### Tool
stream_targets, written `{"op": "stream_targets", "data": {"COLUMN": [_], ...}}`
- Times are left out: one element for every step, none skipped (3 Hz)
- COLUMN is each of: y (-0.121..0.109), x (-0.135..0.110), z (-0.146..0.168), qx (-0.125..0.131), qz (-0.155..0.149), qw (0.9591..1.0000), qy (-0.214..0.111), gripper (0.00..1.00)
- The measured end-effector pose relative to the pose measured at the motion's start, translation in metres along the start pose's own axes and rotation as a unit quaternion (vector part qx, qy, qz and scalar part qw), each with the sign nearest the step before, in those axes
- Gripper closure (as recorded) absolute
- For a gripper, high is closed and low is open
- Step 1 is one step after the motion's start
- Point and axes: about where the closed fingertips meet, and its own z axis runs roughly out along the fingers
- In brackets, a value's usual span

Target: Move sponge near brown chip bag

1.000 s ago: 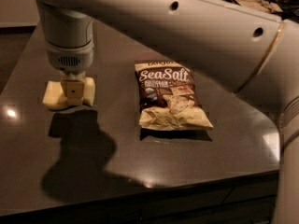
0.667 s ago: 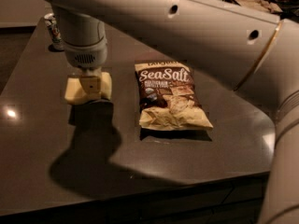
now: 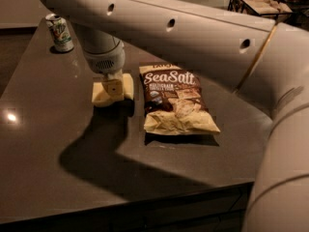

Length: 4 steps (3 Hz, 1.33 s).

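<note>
While the gripper point(image 3: 114, 87) releases the sponge point(image 3: 101, 96) from above | sponge just beside brown chip bag point(image 3: 176, 103), at its 9 o'clock | green-and-white soda can point(image 3: 60, 33) upright at 11 o'clock on table point(image 3: 43, 144)

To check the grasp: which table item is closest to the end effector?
The pale yellow sponge, touching the end effector; the chip bag and soda can lie apart.

We see a green-and-white can point(image 3: 61, 33) standing at the far left corner of the table point(image 3: 43, 178). A wire basket point(image 3: 256, 3) sits far back, right. The pincer point(image 3: 114, 87) hangs low, nearer us than the can.
</note>
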Motion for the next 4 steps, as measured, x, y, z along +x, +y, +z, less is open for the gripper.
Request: {"op": "stream_targets", "data": {"y": [-0.0113,-0.0138,-0.0153,-0.0153], "x": [0.0223,0.0215,0.0205,0.0205], "z": [0.005,0.0051,0.0051,0.0051], "qx": [0.003,0.009,0.012,0.012], "qz": [0.007,0.008,0.008,0.008], "qw": [0.9997,0.9998,0.9998,0.9998], "qy": [0.022,0.018,0.015,0.015], "gripper": [0.3,0.07,0.0,0.0]}}
